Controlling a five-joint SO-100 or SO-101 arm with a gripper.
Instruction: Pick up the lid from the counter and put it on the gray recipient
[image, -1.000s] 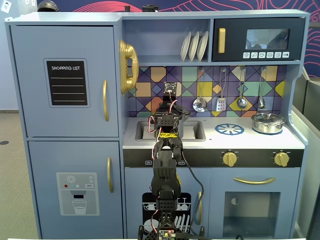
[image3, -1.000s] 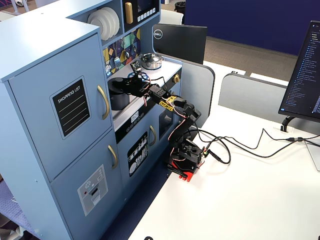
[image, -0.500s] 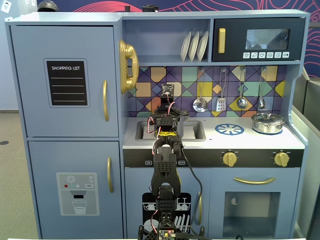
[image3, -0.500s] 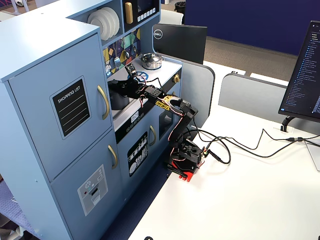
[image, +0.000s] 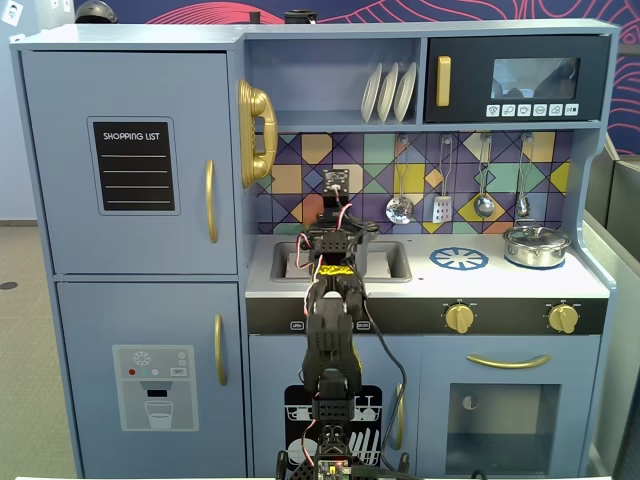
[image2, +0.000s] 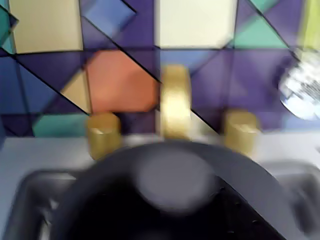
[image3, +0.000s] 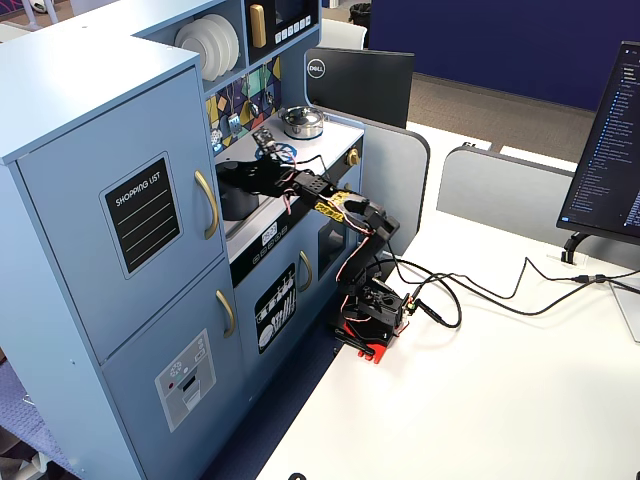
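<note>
"shopping list" heads the black chalkboard (image: 134, 166) on the upper cupboard door; "dell" marks the monitor back (image3: 360, 85).

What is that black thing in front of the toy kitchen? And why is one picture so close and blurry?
The black thing is a small robot arm. At its end is a gripper, two fingers for pinching things. It reaches over the sink of the toy kitchen.

Two cameras stand still. One looks at the kitchen from the front, one from the side and higher up. The blurry picture comes from a camera riding on the arm's wrist, so it sees everything from close by: the gold faucet and, in front of it, the dark gray lid with its round knob.

From the side you can see the gray pot in the sink, right under the gripper. Whether the fingers are pinching the lid I cannot tell. A silver pot sits on the stove.
</note>
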